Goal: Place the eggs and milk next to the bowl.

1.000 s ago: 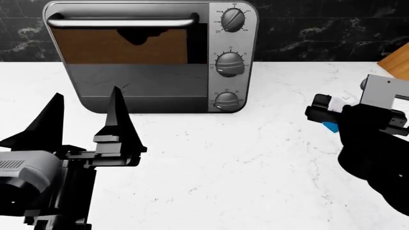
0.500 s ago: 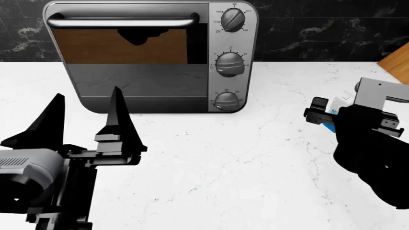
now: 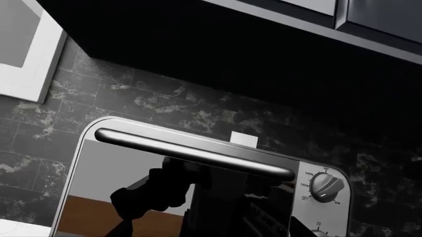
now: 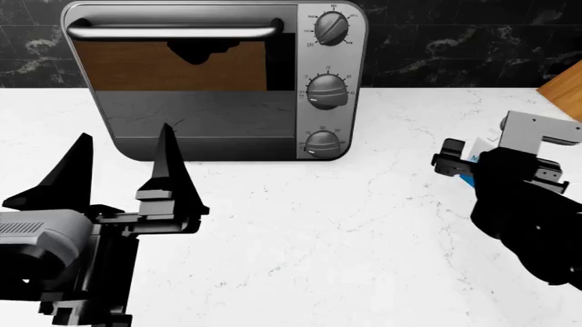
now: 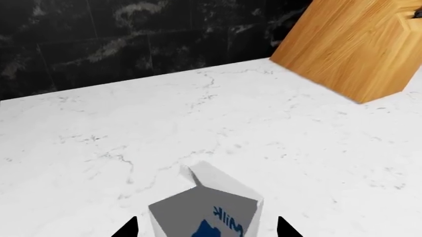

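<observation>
My right end effector (image 4: 465,165) is open around the milk (image 5: 209,212), which stands on the desk (image 4: 345,231) at its right side. Left end effector (image 4: 123,167) sits spread wide near the toaster oven (image 4: 214,78).

Toaster oven (image 4: 214,80), marble counter (image 4: 345,238) — perhaps knife block (image 5: 353,47)

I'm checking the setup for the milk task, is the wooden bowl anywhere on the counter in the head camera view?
No, the head view shows only the toaster oven, the milk carton at the right gripper, and a wooden block on the counter.
</observation>
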Motion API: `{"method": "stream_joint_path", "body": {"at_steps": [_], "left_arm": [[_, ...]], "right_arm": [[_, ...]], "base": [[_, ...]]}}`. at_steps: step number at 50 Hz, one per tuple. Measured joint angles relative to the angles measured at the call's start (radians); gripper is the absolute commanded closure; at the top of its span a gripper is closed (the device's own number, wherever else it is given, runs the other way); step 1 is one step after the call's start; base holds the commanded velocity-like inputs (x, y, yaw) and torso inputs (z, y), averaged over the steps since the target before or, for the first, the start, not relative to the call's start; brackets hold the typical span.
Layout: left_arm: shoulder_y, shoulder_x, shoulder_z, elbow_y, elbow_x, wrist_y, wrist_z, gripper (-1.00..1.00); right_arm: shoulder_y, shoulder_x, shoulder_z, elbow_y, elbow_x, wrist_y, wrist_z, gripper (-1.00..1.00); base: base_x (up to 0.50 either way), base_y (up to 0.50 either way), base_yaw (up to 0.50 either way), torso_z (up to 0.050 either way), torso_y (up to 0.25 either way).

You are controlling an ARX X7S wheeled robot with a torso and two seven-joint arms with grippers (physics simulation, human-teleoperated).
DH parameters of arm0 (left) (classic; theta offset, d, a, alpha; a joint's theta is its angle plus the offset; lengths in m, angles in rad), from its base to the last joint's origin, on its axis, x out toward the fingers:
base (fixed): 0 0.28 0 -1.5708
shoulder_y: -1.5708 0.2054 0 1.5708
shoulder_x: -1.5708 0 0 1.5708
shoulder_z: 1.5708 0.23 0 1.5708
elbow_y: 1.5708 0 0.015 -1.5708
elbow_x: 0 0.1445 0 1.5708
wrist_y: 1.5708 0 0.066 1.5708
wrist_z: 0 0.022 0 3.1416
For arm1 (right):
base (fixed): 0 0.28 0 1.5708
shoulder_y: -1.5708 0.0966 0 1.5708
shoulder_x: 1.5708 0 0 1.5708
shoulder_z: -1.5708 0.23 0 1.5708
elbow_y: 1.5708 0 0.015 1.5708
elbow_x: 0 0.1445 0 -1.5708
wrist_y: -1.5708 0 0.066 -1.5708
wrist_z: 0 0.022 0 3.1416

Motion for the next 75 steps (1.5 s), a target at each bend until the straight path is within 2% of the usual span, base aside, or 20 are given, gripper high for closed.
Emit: {"method": "stream_joint_path", "body": {"at_steps": [23, 24, 37, 47, 75], "left_arm": [[0.002, 0.005, 0.001, -0.016, 0.003, -0.002, 0.004, -1.00], [0.002, 0.005, 0.001, -0.017, 0.003, -0.002, 0.005, -1.00], [0.001, 0.008, 0.001, -0.022, 0.003, -0.003, 0.007, -1.00], [0.002, 0.007, -0.001, -0.018, 0.002, -0.002, 0.006, -1.00], [0.011, -0.017, -0.017, 0.036, 0.000, 0.004, -0.005, -1.00]], "right_arm": [[-0.009, -0.051, 0.001, 0.097, 0.003, 0.018, -0.060, -1.00], [-0.010, -0.052, 0.001, 0.099, 0.003, 0.018, -0.062, 1.00], [-0.010, -0.037, -0.003, 0.091, 0.005, 0.014, -0.050, 1.00], [-0.008, 0.009, -0.017, -0.002, -0.002, 0.006, -0.006, 1.00], [0.088, 0.333, -0.025, -0.757, -0.284, -0.016, 0.347, 1.00]], "base": [[0.00, 0.00, 0.00, 0.000, 0.000], [0.00, 0.00, 0.00, 0.000, 0.000], [0.00, 0.00, 0.00, 0.000, 0.000], [0.00, 0.00, 0.00, 0.000, 0.000], [0.00, 0.00, 0.00, 0.000, 0.001]]}}
